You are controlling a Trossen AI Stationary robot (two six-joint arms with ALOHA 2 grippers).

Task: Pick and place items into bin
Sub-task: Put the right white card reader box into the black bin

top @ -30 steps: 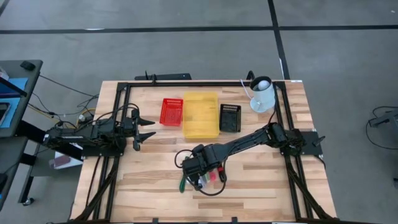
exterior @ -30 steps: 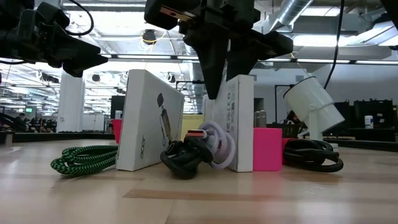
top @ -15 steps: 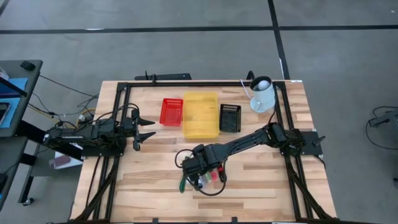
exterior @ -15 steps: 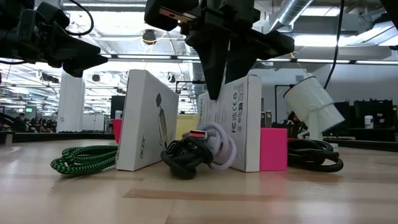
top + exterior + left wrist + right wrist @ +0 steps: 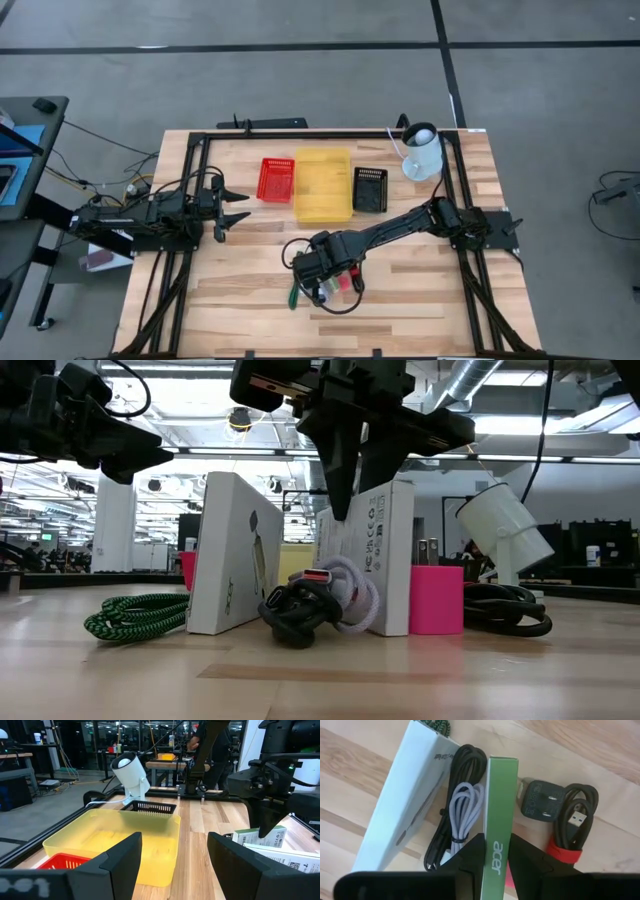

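Near the table's near edge lies a cluster of items: a white box with a green top edge (image 5: 500, 805) (image 5: 375, 560), a second white box (image 5: 402, 800) (image 5: 235, 555), coiled black (image 5: 462, 765) and white (image 5: 465, 810) cables, a green braided cable (image 5: 135, 615), a black plug (image 5: 542, 800), a black cable with a red tie (image 5: 572, 820) and a pink block (image 5: 435, 600). My right gripper (image 5: 497, 840) (image 5: 350, 500) (image 5: 322, 285) is above the cluster, shut on the green-edged box. My left gripper (image 5: 235, 207) (image 5: 175, 865) hovers open at the table's left. My right gripper pinches the box's green top edge (image 5: 497, 827) between its two fingers (image 5: 470, 852), which lie on the two broad white faces. It comes from above, pointing down. The box leans in the hold, and its bottom looks to be down at the table among the cables (image 5: 365, 630).
Three bins stand in a row toward the far side: red (image 5: 276, 178), yellow (image 5: 322, 184) and black (image 5: 369, 189). A white lamp-like device (image 5: 421, 150) stands at the far right corner. A dark frame (image 5: 200, 145) runs round the table. Bare wood lies to the near left and right.
The green-edged box has turned and tipped in my right gripper: a second ago it stood straight, showing a narrow face in the low view; now it leans and shows a wider face. The pink block behind it shows farther to that picture's right.
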